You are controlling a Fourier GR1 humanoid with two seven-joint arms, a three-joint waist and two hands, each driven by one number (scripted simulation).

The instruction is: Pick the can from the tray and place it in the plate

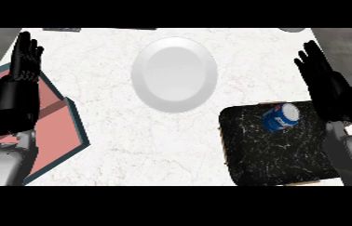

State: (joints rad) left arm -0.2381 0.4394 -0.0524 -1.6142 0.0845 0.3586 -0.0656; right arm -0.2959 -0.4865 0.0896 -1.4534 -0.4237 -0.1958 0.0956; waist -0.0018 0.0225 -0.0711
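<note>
A blue and white can (pixel 281 116) stands upright at the far middle part of a black marbled tray (pixel 271 150). A white plate (pixel 174 75) sits on the counter to the upper left of the tray, with nothing on it. My right hand (pixel 328 88) is at the right edge, fingers straight and pointing up, just right of the can and apart from it. At the left edge my left hand (pixel 19 83) rests open, fingers up, far from the can.
A pink mat with a teal border (pixel 58 127) lies under my left forearm at the left. The white marble counter (pixel 138 136) spreads between mat and tray. Small grey items (pixel 63 29) sit along the far edge.
</note>
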